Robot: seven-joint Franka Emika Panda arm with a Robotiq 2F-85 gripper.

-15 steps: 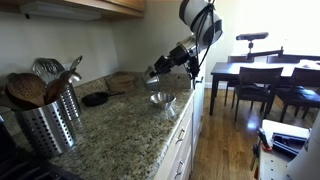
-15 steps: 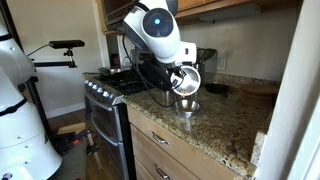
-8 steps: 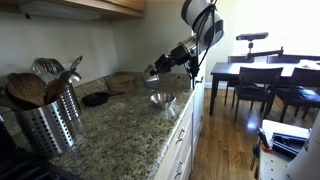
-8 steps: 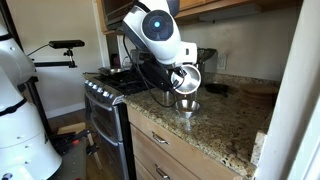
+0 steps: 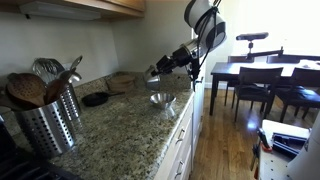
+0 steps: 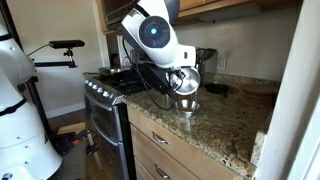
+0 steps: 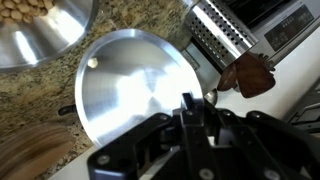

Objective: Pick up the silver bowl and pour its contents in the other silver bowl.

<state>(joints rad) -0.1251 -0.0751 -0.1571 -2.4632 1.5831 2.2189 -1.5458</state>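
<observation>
My gripper (image 7: 190,106) is shut on the rim of the silver bowl (image 7: 135,90) and holds it tilted over the counter in both exterior views (image 5: 159,71) (image 6: 187,79). In the wrist view the held bowl looks almost empty, with one small pale piece near its rim. The other silver bowl (image 7: 40,25) stands on the granite counter just below it and holds pale round pieces. It also shows in both exterior views (image 5: 160,98) (image 6: 187,104).
A perforated steel utensil holder (image 5: 45,125) with wooden spoons stands at the near end of the counter. A flat black dish (image 5: 95,99) and a round wooden board (image 5: 122,80) lie by the wall. A stove (image 6: 110,88) adjoins the counter. A dining table (image 5: 262,72) stands beyond.
The arm's upper part has shifted slightly. The held bowl stays tilted over the other bowl in nearly the same place.
</observation>
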